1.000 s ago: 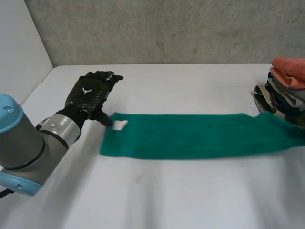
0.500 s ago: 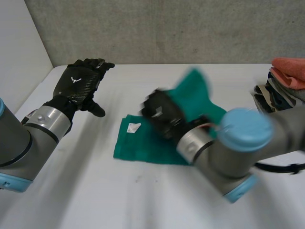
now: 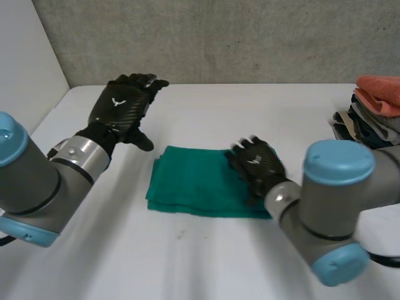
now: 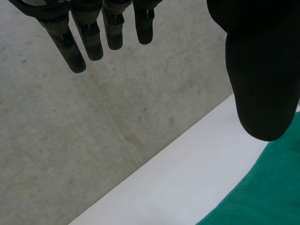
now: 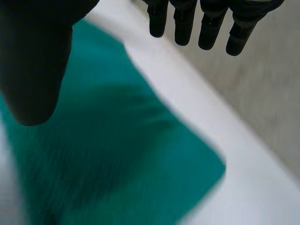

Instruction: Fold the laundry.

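A folded green towel (image 3: 187, 181) lies on the table (image 3: 200, 262), its long axis running from one hand toward the other. Its end sits under the right hand (image 3: 256, 164), open-fingered and nearer. The left hand (image 3: 122, 112) hovers beside the opposite end, fingers straight, empty.
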### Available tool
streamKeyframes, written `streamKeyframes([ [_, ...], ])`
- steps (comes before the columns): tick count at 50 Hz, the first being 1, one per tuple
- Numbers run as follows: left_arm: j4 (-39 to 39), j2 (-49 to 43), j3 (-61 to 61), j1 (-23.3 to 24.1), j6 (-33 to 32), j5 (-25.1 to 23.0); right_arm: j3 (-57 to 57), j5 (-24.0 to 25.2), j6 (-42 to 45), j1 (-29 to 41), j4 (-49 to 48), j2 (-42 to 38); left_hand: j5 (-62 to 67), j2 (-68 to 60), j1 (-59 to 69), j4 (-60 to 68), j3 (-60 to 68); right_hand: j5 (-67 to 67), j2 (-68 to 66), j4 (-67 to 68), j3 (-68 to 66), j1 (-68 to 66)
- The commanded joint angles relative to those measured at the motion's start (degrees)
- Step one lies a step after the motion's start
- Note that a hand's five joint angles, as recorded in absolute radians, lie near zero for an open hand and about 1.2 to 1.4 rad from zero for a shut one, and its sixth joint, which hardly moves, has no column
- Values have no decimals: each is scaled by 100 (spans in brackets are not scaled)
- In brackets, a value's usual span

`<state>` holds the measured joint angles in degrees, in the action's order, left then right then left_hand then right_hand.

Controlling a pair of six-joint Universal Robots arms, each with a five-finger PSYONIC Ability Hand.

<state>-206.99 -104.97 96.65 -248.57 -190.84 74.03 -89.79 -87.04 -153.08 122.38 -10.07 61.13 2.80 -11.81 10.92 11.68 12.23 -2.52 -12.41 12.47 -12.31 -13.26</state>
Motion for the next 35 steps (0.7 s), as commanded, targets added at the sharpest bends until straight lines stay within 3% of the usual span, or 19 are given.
streamKeyframes([
  [1, 10, -120, -15, 239, -24, 147, -530, -102, 233, -863, 392, 13, -275, 176, -87, -163, -218, -3871, -3882, 3876, -3891, -3797],
  [3, 10, -121, 3, 239, -24, 155, -583, -155, 453, -996, 383, 48, -276, 176, -88, -164, -218, -6454, -6466, 6459, -6475, -6381],
  [4, 18, -112, 11, 248, -24, 155, -584, -181, 568, -1049, 348, 48, -276, 176, -88, -164, -218, -6745, -6756, 6750, -6766, -6671],
  [9, 36, -50, 20, 257, -24, 155, -400, -524, 1261, -1032, -651, 196, -276, 176, -88, -164, -218, -6748, -6759, 6753, -6769, -6674],
  [12, 62, -24, 20, 257, -15, 155, -277, -481, 1509, -708, -1092, 416, -276, 176, -88, -164, -218, -6748, -6759, 6753, -6769, -6674],
  [16, 62, 55, 20, 231, 3, 164, -4, -165, 1711, 285, -1717, 330, -276, 176, -88, -164, -218, -6748, -6759, 6753, -6769, -6674],
  [20, 62, 90, 29, 195, 12, 261, 233, 905, 1685, 1137, -1929, -424, -259, 159, -71, -147, -201, -6748, -6759, 6753, -6769, -6674],
  [23, 62, 90, 12, 169, 20, 462, 295, 1268, 1641, 1262, -1789, -699, -259, 159, -71, -147, -201, -6748, -6759, 6753, -6769, -6674],
  [24, 71, 90, 3, 160, 29, 524, 321, 1312, 1511, 1271, -1623, -769, -259, 159, -71, -147, -201, -4406, -4417, 4411, -4426, -4332],
  [26, 80, 82, -15, 143, 38, 629, 348, 1313, 1308, 1271, -1464, -761, -242, 142, -54, -130, -184, -2004, -2015, 2009, -2024, -1930],
  [31, 167, 73, -137, 230, 38, 797, 497, 1181, -96, 973, -1147, -656, -142, 42, 46, -30, -84, -417, -428, 422, -437, -343],
  [32, 194, 64, -173, 248, 47, 806, 524, 1059, -752, 641, -1033, -446, -108, 8, 80, 4, -50, 252, 241, -247, 231, 326],
  [35, 369, -41, -400, 353, 73, 806, 533, 865, -1740, 147, -752, 11, -107, 8, 81, 5, -50, 252, 241, -247, 231, 326],
])
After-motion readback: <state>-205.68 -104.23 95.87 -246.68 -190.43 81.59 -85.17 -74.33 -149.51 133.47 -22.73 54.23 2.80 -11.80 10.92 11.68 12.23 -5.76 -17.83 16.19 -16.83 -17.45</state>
